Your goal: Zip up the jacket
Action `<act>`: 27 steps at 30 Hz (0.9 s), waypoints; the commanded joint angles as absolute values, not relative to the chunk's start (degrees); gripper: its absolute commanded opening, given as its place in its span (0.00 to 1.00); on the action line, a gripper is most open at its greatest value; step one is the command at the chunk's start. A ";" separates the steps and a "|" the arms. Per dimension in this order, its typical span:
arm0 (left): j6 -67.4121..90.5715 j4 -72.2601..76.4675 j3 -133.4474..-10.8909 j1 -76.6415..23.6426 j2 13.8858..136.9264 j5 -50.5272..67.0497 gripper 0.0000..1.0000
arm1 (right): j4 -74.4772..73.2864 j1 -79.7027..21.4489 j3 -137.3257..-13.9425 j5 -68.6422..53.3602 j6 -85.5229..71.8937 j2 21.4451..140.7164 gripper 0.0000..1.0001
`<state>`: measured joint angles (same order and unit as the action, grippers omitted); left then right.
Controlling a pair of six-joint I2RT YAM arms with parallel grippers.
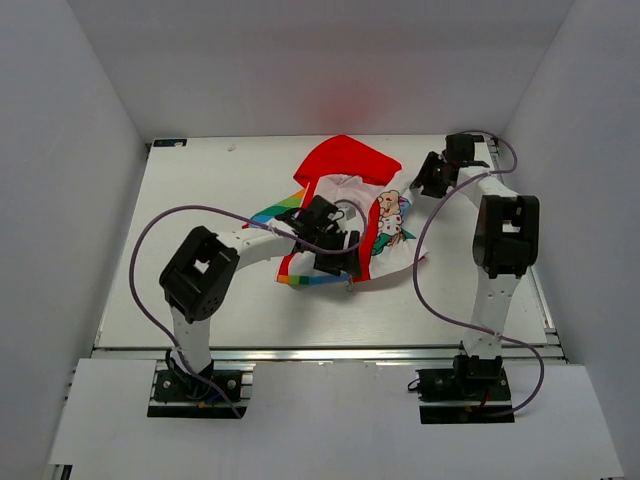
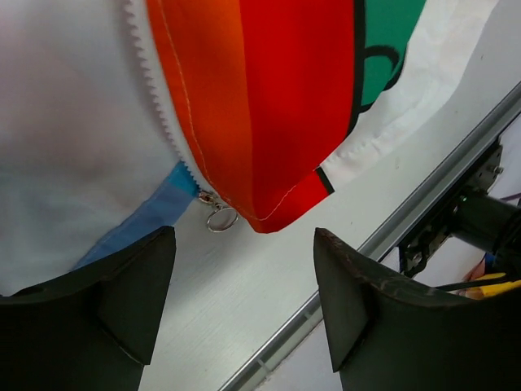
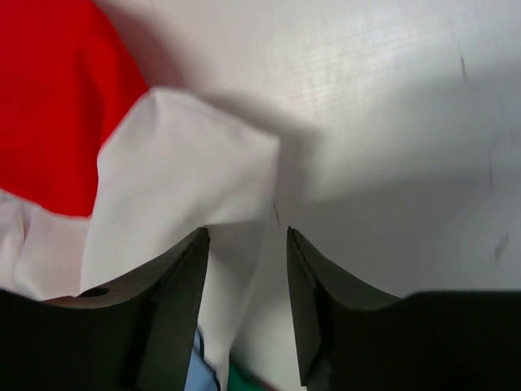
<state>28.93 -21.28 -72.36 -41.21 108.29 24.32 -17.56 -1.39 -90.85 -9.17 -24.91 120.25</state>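
Note:
The jacket (image 1: 390,215) lies crumpled mid-table, red hood (image 1: 345,160) toward the back and cartoon-printed white body on the right. My left gripper (image 1: 335,248) hovers over its front hem, open. In the left wrist view the left gripper (image 2: 244,238) holds nothing. Just beyond its fingertips a small metal zipper ring (image 2: 221,217) hangs at the bottom of the white zipper teeth (image 2: 155,90), beside a red-orange panel (image 2: 269,106). My right gripper (image 1: 428,180) is at the jacket's far right edge. There the right gripper (image 3: 247,238) stands open, with a white fabric fold (image 3: 187,163) reaching loosely between the fingers.
White enclosure walls surround the table. Its metal front rail (image 2: 423,195) runs to the lower right of the jacket hem in the left wrist view, with the right arm's base (image 2: 480,220) past it. Purple cables (image 1: 150,235) loop from both arms over the table.

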 commanded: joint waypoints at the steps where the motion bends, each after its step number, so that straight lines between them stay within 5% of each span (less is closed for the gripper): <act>1: 28.21 -18.99 -74.00 -42.01 109.68 28.56 0.77 | -13.11 -1.49 -97.64 -9.92 -26.72 124.62 0.48; 5: 28.56 -16.88 -73.65 -41.92 111.53 30.76 0.60 | -13.35 -1.49 -102.11 -13.09 -28.12 129.02 0.26; 6: 28.56 -16.53 -73.83 -41.92 111.97 32.24 0.48 | -12.75 -1.49 -101.87 -13.53 -28.47 129.02 0.09; 7: 28.83 -15.31 -73.83 -41.92 112.49 32.95 0.41 | -11.70 -1.49 -101.08 -13.88 -28.65 128.59 0.02; 9: 29.61 -13.63 -73.39 -41.92 112.59 34.62 0.21 | -9.77 -1.49 -99.06 -13.45 -28.13 126.14 0.00; 10: 29.97 -12.67 -73.13 -41.92 112.59 34.89 0.03 | -9.67 -1.49 -98.79 -13.01 -27.52 125.17 0.00; 15: 30.94 -8.09 -71.19 -41.92 111.36 35.07 0.00 | -15.28 -2.89 -100.54 -4.59 -21.72 116.30 0.00; 19: 30.50 -8.88 -68.83 -41.92 109.34 33.40 0.00 | -19.33 -9.56 -104.74 15.75 -9.28 109.78 0.00; 27: 31.46 -9.75 -61.62 -41.92 102.06 29.71 0.00 | -21.53 -31.10 -112.40 27.95 6.68 115.65 0.00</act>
